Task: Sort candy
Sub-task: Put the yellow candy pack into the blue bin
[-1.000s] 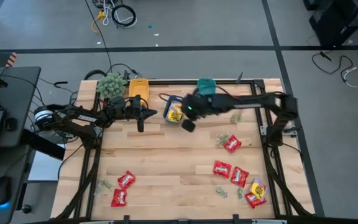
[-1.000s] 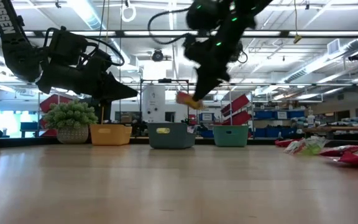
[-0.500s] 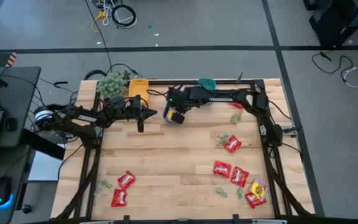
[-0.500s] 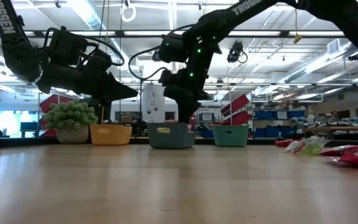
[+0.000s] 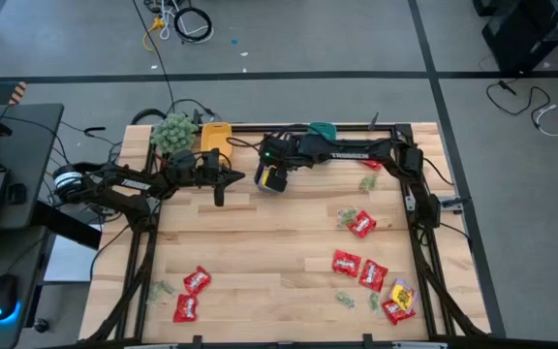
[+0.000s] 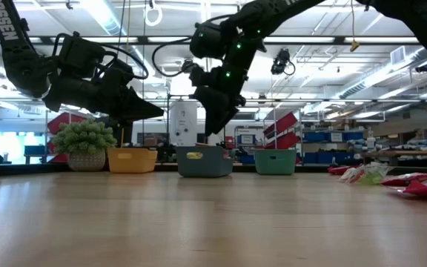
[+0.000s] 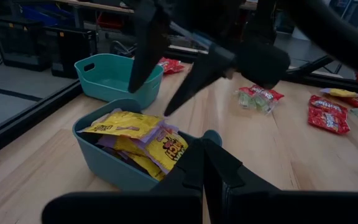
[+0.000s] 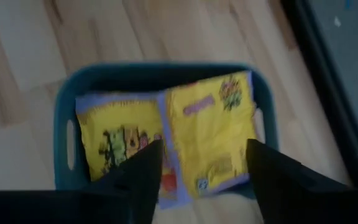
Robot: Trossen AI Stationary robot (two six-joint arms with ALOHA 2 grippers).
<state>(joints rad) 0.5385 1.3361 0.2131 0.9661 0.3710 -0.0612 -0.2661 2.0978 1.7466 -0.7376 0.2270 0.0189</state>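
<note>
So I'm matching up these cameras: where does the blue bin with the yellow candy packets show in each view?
High: blue bin at the table's back edge, under the right gripper.
Low: centre, far back.
Left wrist: centre-left.
Right wrist: fills the middle.
Shared landmark: the yellow packets inside it.

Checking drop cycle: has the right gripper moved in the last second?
Yes. The right gripper went from beside the blue bin to above it, toward the orange bin.
</note>
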